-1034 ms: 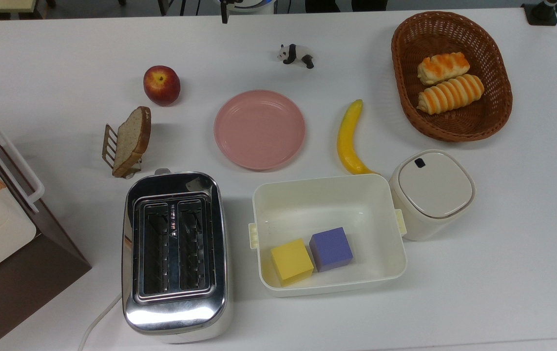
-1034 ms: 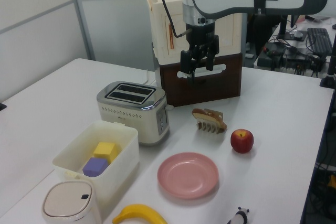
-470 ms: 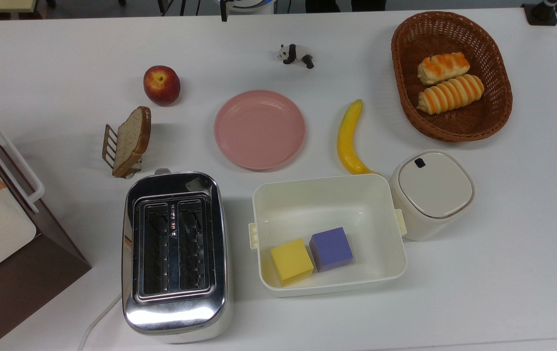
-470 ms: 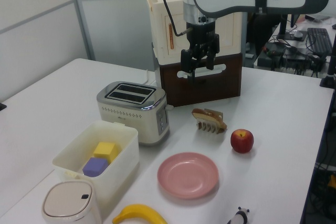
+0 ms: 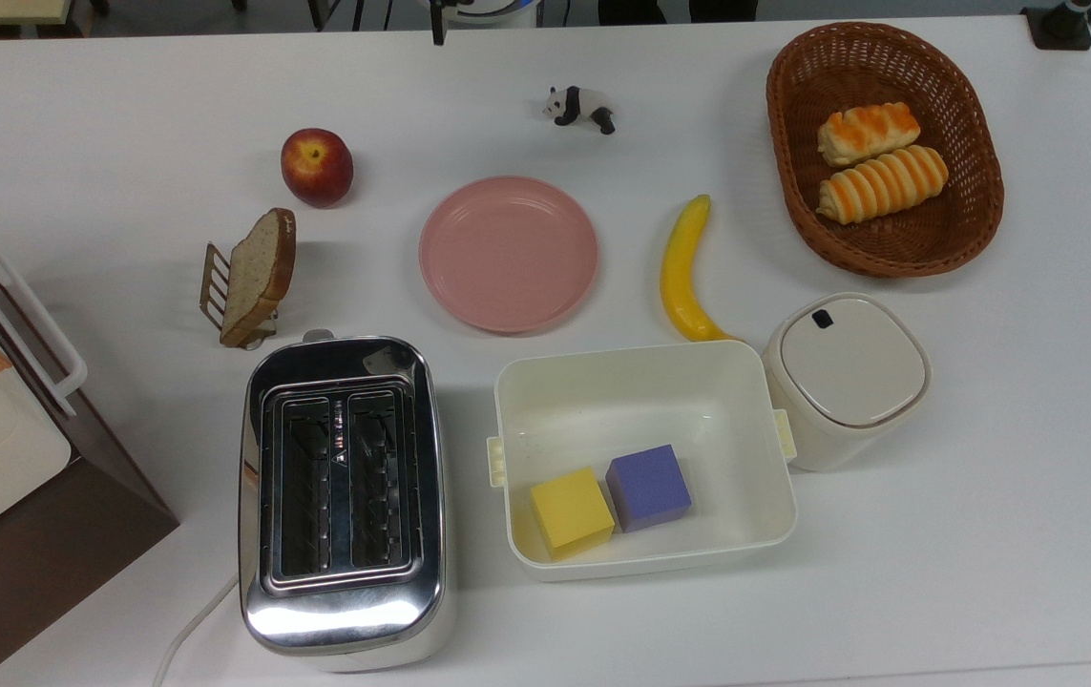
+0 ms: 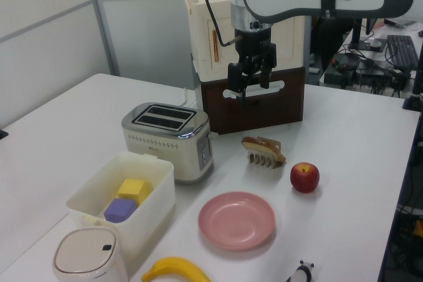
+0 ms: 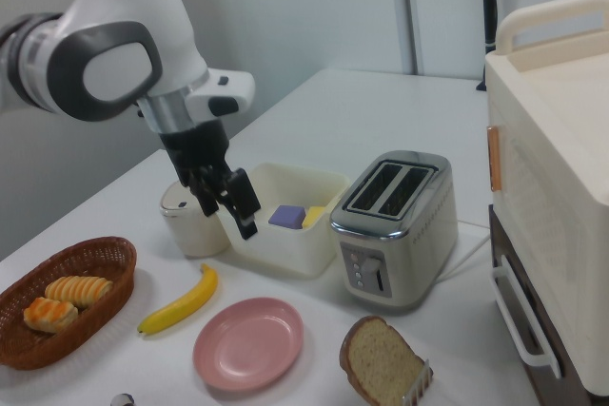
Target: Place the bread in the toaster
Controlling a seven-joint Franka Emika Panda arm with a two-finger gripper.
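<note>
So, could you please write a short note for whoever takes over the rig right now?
Gripper: open, holding nothing, raised in the air above the table.
Light brown slice of sandwich bread: leaning upright in the small wire toast rack, near the red apple.
Shiny chrome two-slot toaster: just below the rack in the top view, both slots with no slice in them.
Done: nothing yet.
Left: descend to the bread, grasp it, lift it out of the rack, lower it into a slot.
</note>
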